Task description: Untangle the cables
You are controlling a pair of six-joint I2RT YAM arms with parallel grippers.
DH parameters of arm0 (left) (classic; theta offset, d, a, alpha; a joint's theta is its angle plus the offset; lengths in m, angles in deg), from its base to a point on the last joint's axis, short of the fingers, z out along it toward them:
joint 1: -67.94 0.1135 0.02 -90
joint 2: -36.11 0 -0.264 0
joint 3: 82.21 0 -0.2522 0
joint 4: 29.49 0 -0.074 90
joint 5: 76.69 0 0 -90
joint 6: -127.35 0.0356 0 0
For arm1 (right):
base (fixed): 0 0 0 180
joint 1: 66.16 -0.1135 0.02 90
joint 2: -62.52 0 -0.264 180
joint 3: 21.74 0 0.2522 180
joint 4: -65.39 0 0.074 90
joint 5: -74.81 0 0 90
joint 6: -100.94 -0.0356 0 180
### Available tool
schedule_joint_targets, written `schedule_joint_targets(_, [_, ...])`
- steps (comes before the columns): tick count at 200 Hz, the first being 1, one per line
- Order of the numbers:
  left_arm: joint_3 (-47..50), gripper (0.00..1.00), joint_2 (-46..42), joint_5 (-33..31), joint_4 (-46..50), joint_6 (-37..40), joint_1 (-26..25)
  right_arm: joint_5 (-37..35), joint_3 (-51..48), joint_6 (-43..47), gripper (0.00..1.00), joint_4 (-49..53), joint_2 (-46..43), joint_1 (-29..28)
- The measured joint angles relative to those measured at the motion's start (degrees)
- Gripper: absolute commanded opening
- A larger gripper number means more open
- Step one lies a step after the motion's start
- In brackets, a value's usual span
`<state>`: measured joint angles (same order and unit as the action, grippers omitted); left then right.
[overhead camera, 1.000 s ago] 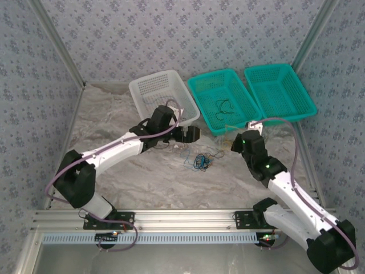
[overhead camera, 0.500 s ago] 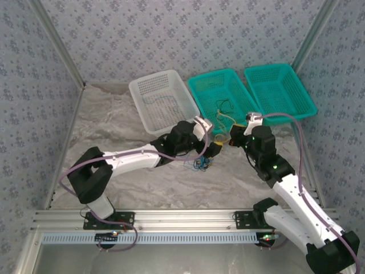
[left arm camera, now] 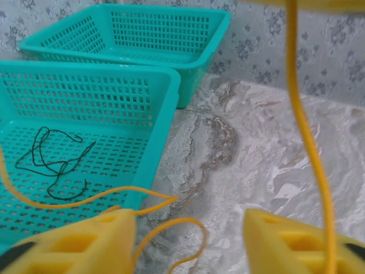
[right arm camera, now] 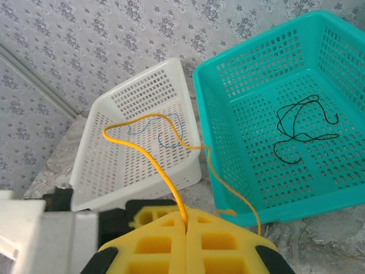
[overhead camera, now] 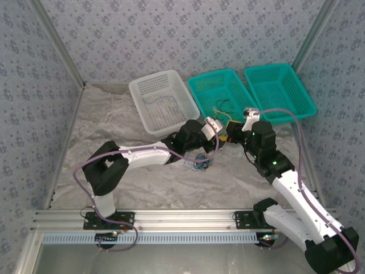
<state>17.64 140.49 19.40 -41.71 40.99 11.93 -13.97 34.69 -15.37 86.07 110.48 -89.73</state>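
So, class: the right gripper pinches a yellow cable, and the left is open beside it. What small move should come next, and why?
Probably close the left gripper on the yellow cable. Its fingers stand apart with a loop of it between them, and the right gripper clamps another stretch, so both could then ease it free of the tangle.

The top external camera looks down from high and far on the near side of the middle teal basket (overhead camera: 211, 75). The left wrist camera sits low and close beside its near left corner, facing far-right. The right wrist camera looks down into it from close above its near rim. All three views share its black cable (overhead camera: 224, 105).
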Motion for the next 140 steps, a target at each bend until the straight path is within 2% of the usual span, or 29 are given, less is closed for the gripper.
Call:
schedule_joint_targets(24, [-2.97, 0.26, 2.29, 0.02, 0.02, -0.61, 0.02, -0.37, 0.44, -0.02, 0.0, -0.28, 0.15, 0.76])
schedule_joint_targets(46, [-3.87, 0.24, 3.02, 0.13, -0.92, -2.8, 0.07, -0.7, 1.2, -0.02, 0.0, -0.48, 0.55, 1.22])
schedule_joint_targets(62, [-3.87, 0.25, 3.21, 0.02, -1.57, -5.07, 0.07, -0.68, 1.46, -0.04, 0.0, -0.72, 0.59, 1.2])
schedule_joint_targets(117, [-1.99, 0.38, 5.57, -2.05, -1.73, -12.96, 0.11, -0.59, 3.98, -1.2, 0.0, -3.65, 0.44, 1.25])
schedule_joint_targets(140, [0.42, 0.4, 6.75, -2.93, -1.64, -16.02, 0.11, -1.03, 5.6, -1.84, 0.0, -4.37, 0.31, 1.9])
